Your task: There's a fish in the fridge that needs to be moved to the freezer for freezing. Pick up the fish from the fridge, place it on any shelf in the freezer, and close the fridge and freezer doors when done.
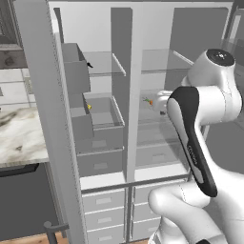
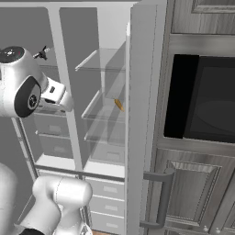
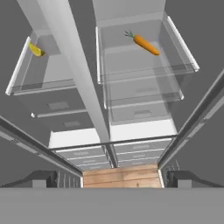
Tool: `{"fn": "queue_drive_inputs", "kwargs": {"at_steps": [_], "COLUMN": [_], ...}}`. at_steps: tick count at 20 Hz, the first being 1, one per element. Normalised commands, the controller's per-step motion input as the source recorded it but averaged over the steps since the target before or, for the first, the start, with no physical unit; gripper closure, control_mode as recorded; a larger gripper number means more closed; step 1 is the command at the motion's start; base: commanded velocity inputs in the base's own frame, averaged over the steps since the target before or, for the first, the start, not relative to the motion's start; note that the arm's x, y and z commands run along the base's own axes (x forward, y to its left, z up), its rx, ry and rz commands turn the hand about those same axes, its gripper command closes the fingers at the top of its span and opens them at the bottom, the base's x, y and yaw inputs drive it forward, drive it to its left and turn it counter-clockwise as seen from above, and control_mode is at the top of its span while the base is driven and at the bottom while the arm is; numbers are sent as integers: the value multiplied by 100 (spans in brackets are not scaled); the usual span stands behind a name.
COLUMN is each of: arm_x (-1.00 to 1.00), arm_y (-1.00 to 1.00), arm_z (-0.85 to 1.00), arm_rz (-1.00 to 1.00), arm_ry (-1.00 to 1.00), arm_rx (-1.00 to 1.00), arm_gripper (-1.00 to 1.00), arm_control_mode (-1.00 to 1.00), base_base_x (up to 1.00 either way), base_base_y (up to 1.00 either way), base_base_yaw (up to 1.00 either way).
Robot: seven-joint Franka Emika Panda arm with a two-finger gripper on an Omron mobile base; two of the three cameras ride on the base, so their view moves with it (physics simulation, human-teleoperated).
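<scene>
The tall grey unit stands with both doors swung wide: the left door (image 1: 43,119) and the right door (image 2: 140,114) are seen edge-on, so I cannot tell which bears the display panel. The fish (image 1: 89,64) (image 2: 42,53), small and dark, lies on the upper glass shelf (image 1: 105,66) of the left compartment. My gripper (image 3: 113,178) is open and empty. It hovers in front of the centre divider, pointing down at the middle shelves. An orange carrot (image 3: 145,44) (image 1: 149,101) lies on a right-compartment shelf.
A small yellow item (image 3: 36,50) (image 1: 88,107) sits on a left-side shelf. Grey drawers (image 1: 102,209) fill the unit's base. A marble counter (image 1: 19,133) lies left of the left door; a dark built-in oven (image 2: 206,105) stands right of the right door.
</scene>
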Motion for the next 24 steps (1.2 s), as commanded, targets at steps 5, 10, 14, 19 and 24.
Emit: {"fn": "queue_drive_inputs", "kwargs": {"at_steps": [5,10,14,19,24], "arm_x": [-50,-64,-53,-54,-57], "arm_y": [-42,-16,0,0,0], "arm_z": [2,0,-11,-2,0], "arm_rz": [0,0,0,0,0], "arm_ry": [3,-6,-20,-17,-22], "arm_rx": [0,-1,-3,0,0], "arm_gripper": [-100,-100,-100,-100,-100], "arm_control_mode": [-100,-100,-100,-100,-100], "base_base_x": [0,0,0,0,0], "base_base_y": [0,0,0,0,0], "base_base_yaw": [0,0,0,0,0]}}
